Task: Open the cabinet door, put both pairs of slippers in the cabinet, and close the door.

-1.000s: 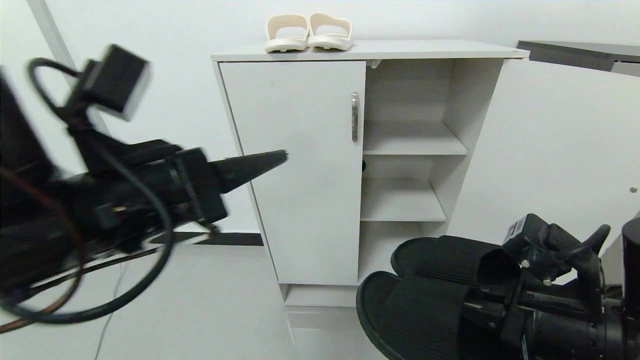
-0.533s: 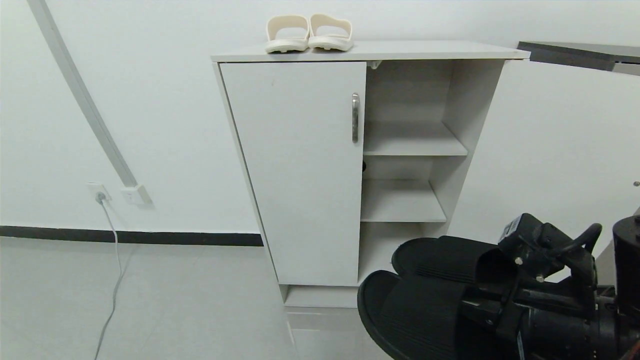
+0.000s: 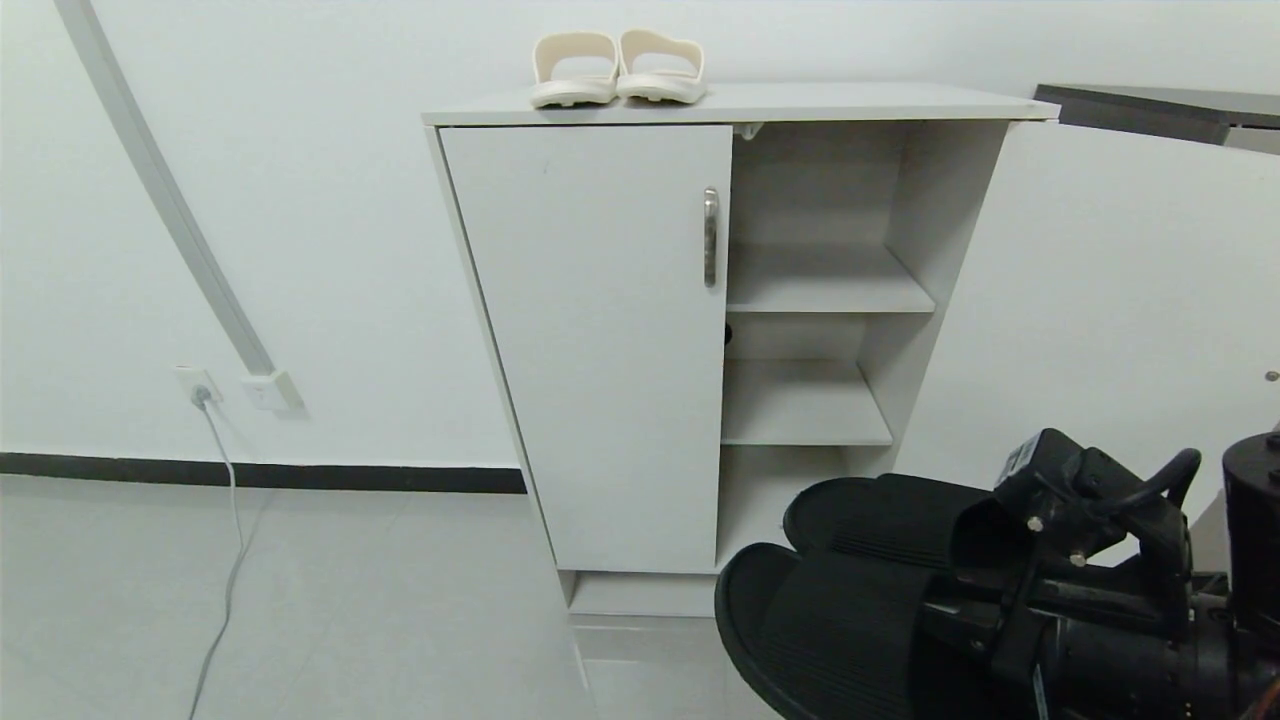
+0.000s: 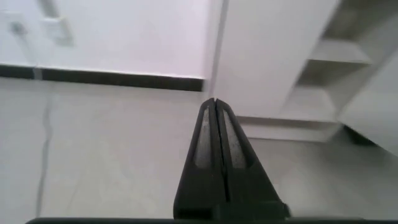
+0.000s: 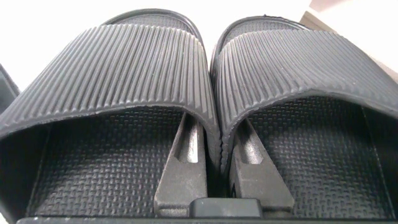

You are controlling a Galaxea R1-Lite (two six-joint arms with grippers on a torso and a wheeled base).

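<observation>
Since a second ago the left arm has swung away from in front of the wall left of the cabinet [image 3: 600, 350]. It now hangs low over the floor [image 4: 112, 155], and the left pincer [image 4: 214, 109] has its fingers pressed flat together on nothing, aimed toward the cabinet's base. The right arm has barely shifted over the same second.

The right pincer [image 5: 216, 140] grips the black slippers [image 3: 850, 600]. One finger lies inside each slipper, and the two clamp the neighbouring strap edges between them. The pair is carried side by side in the air, low before the open right half of the cabinet. Its long axis runs from the pincer toward the bottom compartment, with the far ends pointing at the cabinet.

The right door [image 3: 1100, 300] is swung wide open, baring two shelves [image 3: 820, 280]. The left door [image 3: 590, 340] is closed, with its handle [image 3: 710, 236] upright at its inner edge.

The cream slippers [image 3: 618, 68] sit on the cabinet's top above the closed door. They touch side by side, with their long axes running front to back.
</observation>
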